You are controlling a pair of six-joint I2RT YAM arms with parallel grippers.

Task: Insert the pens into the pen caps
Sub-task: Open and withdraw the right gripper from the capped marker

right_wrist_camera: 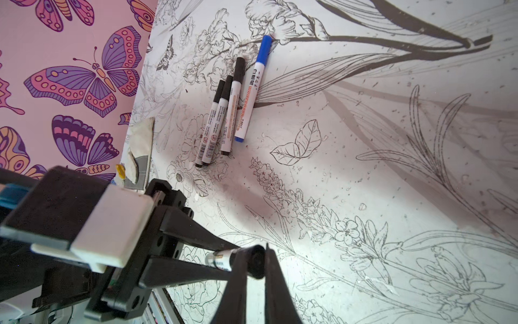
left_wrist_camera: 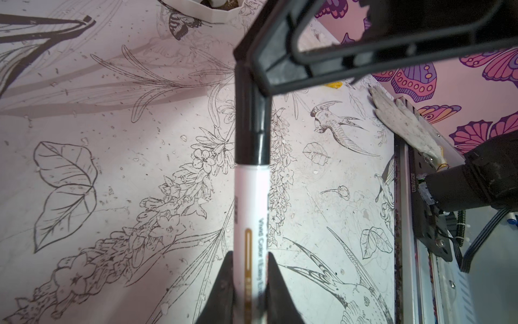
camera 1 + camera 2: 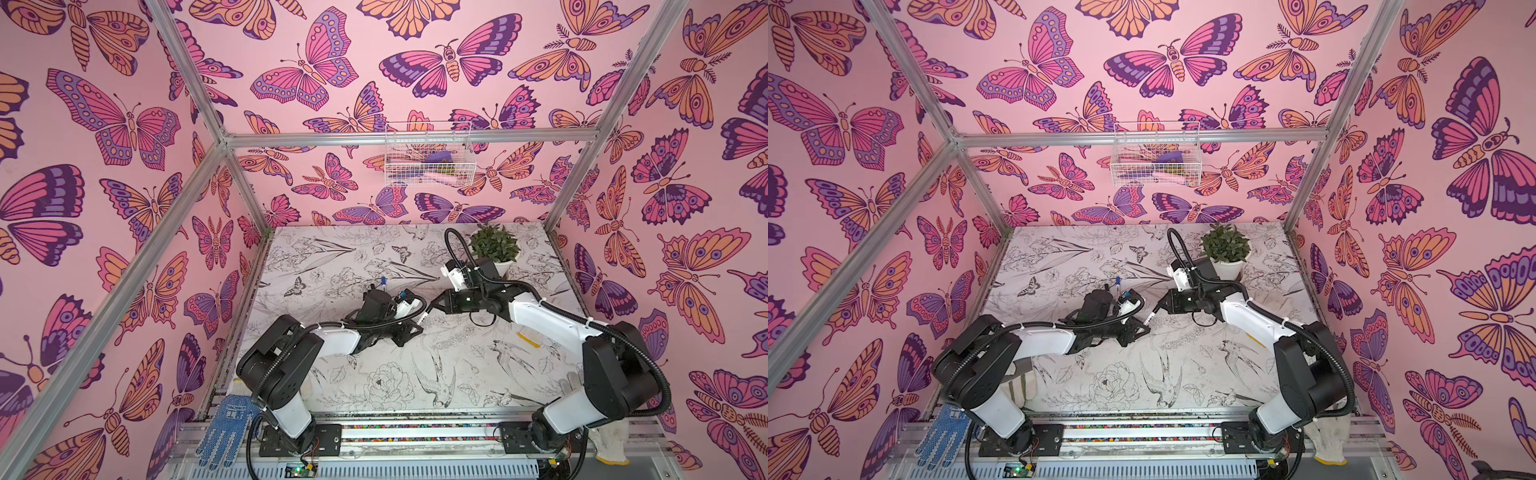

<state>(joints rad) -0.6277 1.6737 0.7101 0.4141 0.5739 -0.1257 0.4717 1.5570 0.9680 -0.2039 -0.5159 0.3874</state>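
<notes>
I count five pens. One is between my two arms, over the middle of the worktop (image 3: pixel 353 257). My left jaws are closed tight on the white barrel of this held pen (image 2: pixel 251 210). My right jaws are pinched shut on the black cap (image 1: pixel 253 262) that sits over its tip end. Whether that cap is pushed fully home I cannot tell. Along the barrel I read "Vivid Color" and then "Easy Er", the rest hidden between my jaws, beside a brown-gold bar.

The other four pens (image 1: pixel 232 112) lie side by side, close together, left of the worktop's middle and toward its far edge. All four wear caps. In both top views my left arm covers most of them. Three have black caps and one a blue cap, so there are five caps in all: four black, one blue. The blue-capped pen (image 1: pixel 253 84) lies at the outside of the row and carries "WHITEBOARD" in orange next to Chinese characters. The print on the two shortest is too small to read.

One potted plant (image 3: pixel 494 245) stands near the far right corner.
</notes>
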